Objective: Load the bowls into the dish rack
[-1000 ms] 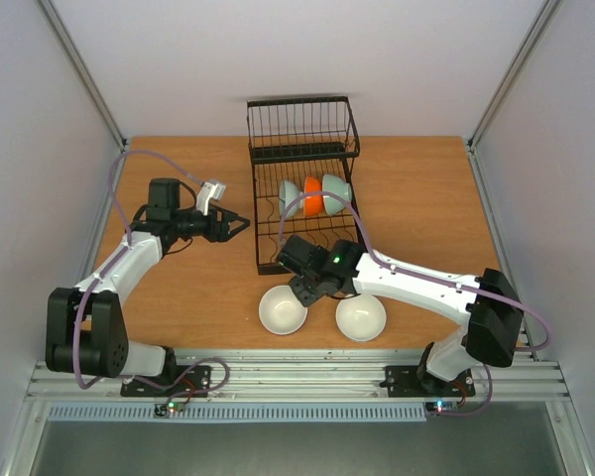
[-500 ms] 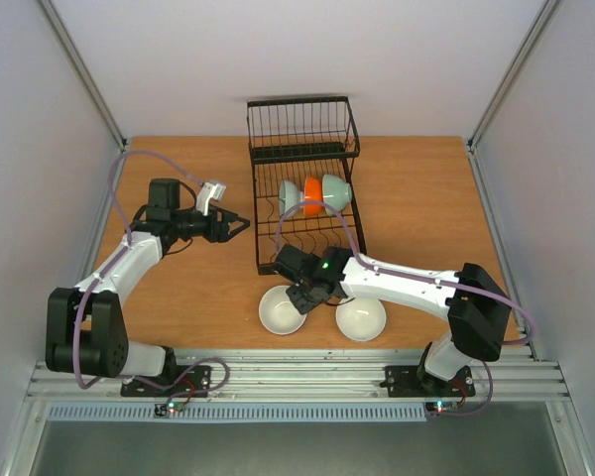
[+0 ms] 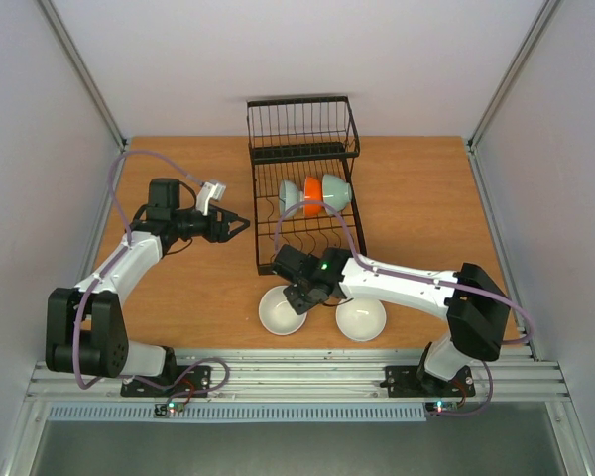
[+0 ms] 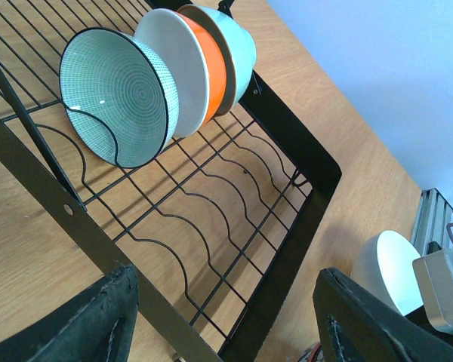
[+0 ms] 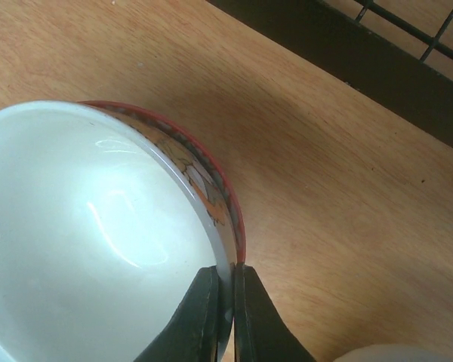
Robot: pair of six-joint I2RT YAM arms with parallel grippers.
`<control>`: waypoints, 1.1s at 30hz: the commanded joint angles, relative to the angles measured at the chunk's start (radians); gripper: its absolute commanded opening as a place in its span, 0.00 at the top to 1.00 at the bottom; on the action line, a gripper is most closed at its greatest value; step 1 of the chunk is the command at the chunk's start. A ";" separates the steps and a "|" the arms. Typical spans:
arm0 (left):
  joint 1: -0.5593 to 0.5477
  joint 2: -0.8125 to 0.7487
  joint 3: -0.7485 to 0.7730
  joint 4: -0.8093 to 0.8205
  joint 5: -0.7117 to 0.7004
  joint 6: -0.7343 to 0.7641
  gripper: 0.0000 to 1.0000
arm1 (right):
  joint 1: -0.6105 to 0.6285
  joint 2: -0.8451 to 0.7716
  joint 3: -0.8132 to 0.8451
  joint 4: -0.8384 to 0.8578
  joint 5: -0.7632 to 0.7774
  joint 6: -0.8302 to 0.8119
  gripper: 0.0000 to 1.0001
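Observation:
The black wire dish rack (image 3: 263,203) stands at the table's middle back. It holds three bowls on edge: a mint one (image 4: 121,98), an orange one (image 4: 211,68) and a pale one (image 4: 238,41). My right gripper (image 3: 299,297) is shut on the rim of the patterned bowl (image 5: 98,234), which is white inside and sits in front of the rack (image 3: 281,312). A white bowl (image 3: 362,319) sits to its right. My left gripper (image 3: 240,226) is open and empty, just left of the rack.
The rack's taller basket section (image 3: 302,124) is at its far end. Bare slots (image 4: 211,196) lie in front of the racked bowls. Enclosure walls flank the table on both sides.
My right gripper moved a little down onto the patterned bowl's rim and closed on it. The left arm has not moved.

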 commanded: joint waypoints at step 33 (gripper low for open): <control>-0.032 -0.041 0.031 -0.030 0.014 0.055 0.36 | -0.135 0.054 0.425 -0.008 0.237 -0.201 0.99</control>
